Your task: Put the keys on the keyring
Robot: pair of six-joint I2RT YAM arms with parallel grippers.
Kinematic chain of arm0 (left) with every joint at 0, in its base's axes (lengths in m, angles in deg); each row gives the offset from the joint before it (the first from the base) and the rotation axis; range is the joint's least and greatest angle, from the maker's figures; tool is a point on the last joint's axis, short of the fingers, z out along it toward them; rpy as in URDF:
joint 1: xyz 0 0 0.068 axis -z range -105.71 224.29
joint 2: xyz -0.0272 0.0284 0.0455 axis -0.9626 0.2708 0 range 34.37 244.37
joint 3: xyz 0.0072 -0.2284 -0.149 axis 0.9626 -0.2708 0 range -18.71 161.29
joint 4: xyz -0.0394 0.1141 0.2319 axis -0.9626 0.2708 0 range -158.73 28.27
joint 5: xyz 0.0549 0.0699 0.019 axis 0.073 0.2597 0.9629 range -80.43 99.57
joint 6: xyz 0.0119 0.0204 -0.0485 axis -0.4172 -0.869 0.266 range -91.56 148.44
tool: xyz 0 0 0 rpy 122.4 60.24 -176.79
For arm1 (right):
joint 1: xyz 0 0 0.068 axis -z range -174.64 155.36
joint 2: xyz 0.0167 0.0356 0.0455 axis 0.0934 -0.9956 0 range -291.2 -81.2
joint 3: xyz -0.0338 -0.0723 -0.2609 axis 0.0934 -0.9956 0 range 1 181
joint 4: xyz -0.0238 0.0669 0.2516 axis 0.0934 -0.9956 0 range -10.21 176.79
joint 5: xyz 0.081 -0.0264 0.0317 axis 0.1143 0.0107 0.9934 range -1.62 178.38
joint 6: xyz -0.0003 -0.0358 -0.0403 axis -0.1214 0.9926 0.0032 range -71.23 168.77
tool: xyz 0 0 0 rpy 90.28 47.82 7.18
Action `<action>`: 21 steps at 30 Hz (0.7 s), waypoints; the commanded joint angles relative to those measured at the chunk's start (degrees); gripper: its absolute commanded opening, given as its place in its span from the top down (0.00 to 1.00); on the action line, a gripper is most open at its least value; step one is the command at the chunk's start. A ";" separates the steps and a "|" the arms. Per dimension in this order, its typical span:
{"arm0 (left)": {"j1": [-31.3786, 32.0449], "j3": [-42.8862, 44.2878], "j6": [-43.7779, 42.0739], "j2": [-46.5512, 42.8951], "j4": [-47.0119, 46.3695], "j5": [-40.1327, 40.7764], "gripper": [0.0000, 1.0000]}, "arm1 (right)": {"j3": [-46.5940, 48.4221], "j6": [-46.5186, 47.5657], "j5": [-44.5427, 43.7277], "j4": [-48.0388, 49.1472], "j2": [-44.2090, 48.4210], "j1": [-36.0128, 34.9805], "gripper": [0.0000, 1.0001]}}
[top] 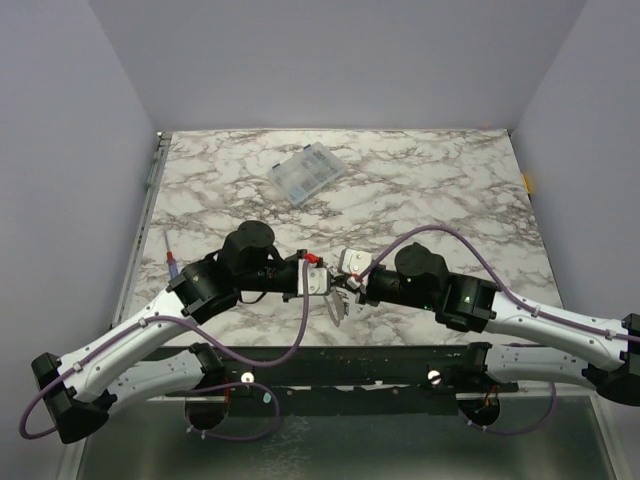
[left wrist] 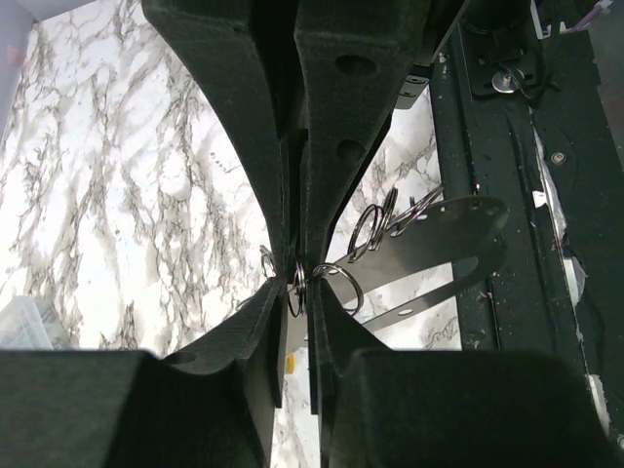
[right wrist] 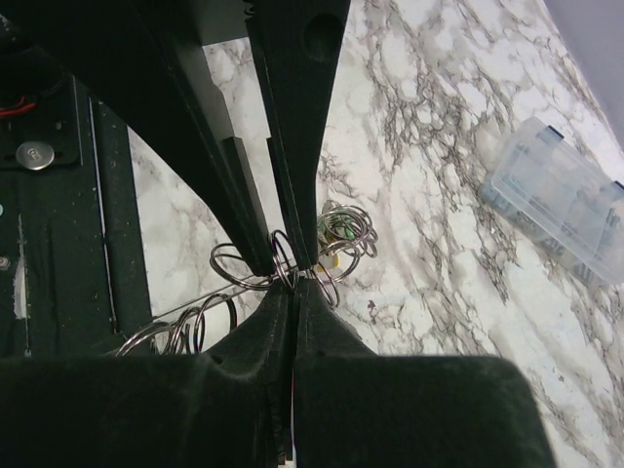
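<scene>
So, the keyring (top: 335,306) reads from above as a pale, thin-rimmed oval loop. It sits just on the near side of the spot where the two grippers meet nose to nose.

From the left wrist it looks totally different. It's backlit and dark, a flat band bent into a long loop with a few small holes near its far end. It sticks out to the right of the left gripper's (left wrist: 297,283) tips and slants upward. A few thin wire rings (left wrist: 372,226) are threaded on the upper run of the band, shiny split-ring style, overlapping each other.

The keys (right wrist: 336,239) are tiny. From the right wrist I only make out a green and a yellow speck of plastic inside a tangle of those rings, just beyond and slightly right of the right gripper's (right wrist: 292,278) tips. Can't make out the metal shafts at all.

Left gripper: the fingers are pinched nearly together, with one of the wire rings caught at the very tips. Right gripper: fully closed, and it looks like a ring is nipped at its tips too. More rings fan out to the left of it, along the keyring's thin edge.

Further out, a clear plastic compartment box (top: 308,172) lies on the marble table (top: 450,200), well beyond both grippers. In the right wrist view it shows up off to the right. A red-and-blue screwdriver (top: 172,260) lies well out on the left gripper's side, near the table's left edge.
</scene>
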 commanded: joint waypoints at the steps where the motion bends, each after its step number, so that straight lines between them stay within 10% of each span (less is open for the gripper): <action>1: 0.08 -0.34 -1.59 1.35 -2.38 0.44 0.87 | 1.86 0.57 0.14 0.57 -0.16 -0.41 0.99; 10: 0.07 -2.51 -3.45 -1.16 -7.93 -0.60 1.00 | 0.24 -0.29 -2.38 2.87 2.04 -0.38 0.99; 21: -0.01 -19.50 13.87 -15.72 -41.45 -2.17 1.00 | -3.42 -3.88 1.41 11.54 7.98 -0.39 0.81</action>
